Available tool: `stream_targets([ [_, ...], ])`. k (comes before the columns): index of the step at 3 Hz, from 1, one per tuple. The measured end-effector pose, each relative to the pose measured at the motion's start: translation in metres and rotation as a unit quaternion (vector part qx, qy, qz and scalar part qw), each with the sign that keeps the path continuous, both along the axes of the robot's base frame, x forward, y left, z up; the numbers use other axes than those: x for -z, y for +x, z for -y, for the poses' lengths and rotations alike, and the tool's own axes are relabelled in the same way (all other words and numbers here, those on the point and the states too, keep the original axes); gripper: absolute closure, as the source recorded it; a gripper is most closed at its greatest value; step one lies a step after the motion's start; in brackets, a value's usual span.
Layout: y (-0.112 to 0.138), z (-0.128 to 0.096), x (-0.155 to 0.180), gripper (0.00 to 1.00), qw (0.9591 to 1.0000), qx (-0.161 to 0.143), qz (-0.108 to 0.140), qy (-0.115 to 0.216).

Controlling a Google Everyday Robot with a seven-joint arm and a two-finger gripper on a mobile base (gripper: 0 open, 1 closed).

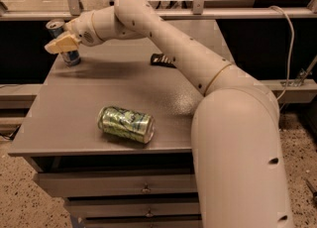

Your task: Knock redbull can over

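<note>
A grey table (94, 85) fills the middle of the picture. A fat green can (126, 123) with a white pattern lies on its side near the front edge of the table, low and left of the middle. It is well apart from the other things. The writing on it is too small to read. A small flat dark thing (159, 60) lies farther back, near the middle of the picture. The big white arm (178, 53) hides part of it, so I cannot tell what it is. Under the table top are grey drawers (124, 185) with little handles. A thin cable (289, 48) hangs down on the right side.

The redbull can (71, 57) is at the far left corner of the table, in the upper left of the picture. It is thin, blue and silver, with a silver top. Its bottom is on the table and it looks to lean a little to the left. No words on it can be read.

The gripper (55, 45) is tan. It is right at the middle of the redbull can and covers that part of it. It looks like it is touching the can. I cannot tell if the gripper is open or closed.
</note>
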State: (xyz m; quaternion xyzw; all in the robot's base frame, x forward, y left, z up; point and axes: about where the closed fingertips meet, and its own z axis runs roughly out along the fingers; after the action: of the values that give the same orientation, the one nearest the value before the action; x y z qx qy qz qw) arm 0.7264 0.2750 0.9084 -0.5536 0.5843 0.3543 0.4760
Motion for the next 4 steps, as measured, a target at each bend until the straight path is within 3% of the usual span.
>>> stream_targets([
  [1, 0.0, -0.006, -0.001, 0.65, 1.0, 0.003, -0.003, 0.007],
  [2, 0.007, 0.007, -0.01, 0.88, 0.9998, 0.015, -0.001, 0.009],
  [3, 0.016, 0.041, -0.03, 1.0, 0.9993, 0.034, 0.015, -0.002],
  [4, 0.017, 0.091, -0.049, 1.0, 0.9977, 0.047, 0.029, -0.038],
])
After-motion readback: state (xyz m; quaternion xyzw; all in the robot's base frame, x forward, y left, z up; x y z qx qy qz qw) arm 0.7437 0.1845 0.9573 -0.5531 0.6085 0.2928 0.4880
